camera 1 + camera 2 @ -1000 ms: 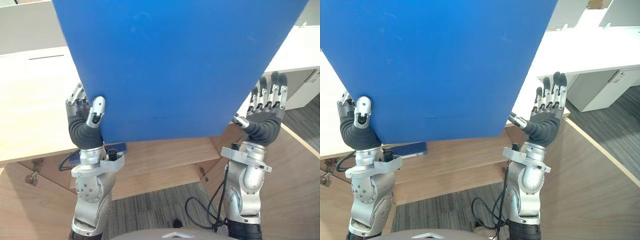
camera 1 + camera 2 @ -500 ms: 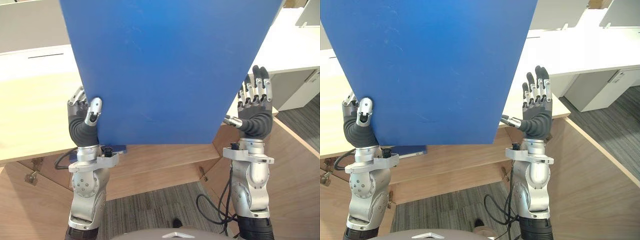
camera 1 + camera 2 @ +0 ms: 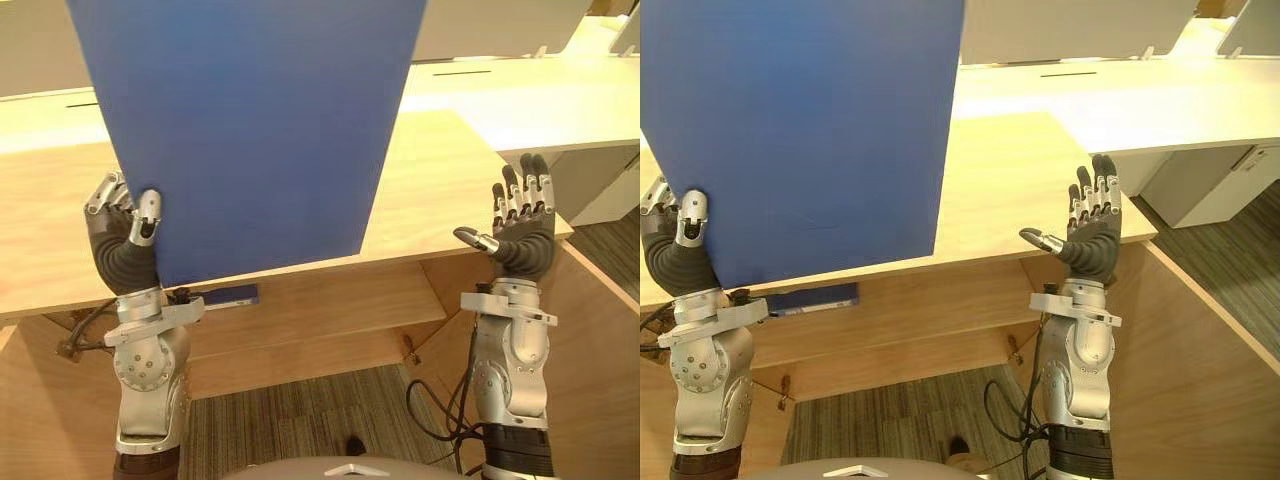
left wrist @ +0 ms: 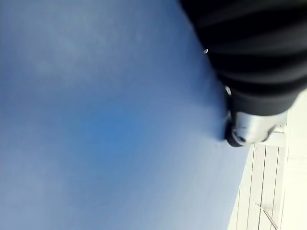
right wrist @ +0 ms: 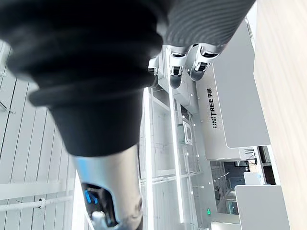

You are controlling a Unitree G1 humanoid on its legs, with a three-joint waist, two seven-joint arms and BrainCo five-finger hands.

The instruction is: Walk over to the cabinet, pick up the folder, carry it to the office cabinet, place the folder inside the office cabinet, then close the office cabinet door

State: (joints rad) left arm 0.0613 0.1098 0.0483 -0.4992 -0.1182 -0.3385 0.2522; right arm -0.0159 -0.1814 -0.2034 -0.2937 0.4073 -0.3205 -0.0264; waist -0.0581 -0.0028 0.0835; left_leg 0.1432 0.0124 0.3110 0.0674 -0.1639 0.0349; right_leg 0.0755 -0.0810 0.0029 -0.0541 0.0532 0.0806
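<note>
above wooden desk (image 3: 450, 190), left hand (image 3: 125, 225) grips folder (image 3: 250, 130)

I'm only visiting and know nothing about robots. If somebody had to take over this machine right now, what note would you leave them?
Left hand: shut on the blue folder, thumb on its front near a lower corner, holding it upright above the wooden cabinet.
Right hand: open, fingers straight, raised off to the side, apart from the folder.
Done: the folder is picked up.
Left: put the folder inside the cabinet, probably on the open shelf under its top, then close the door.
Note: a small dark blue thing lies on that shelf near the left hand.
</note>
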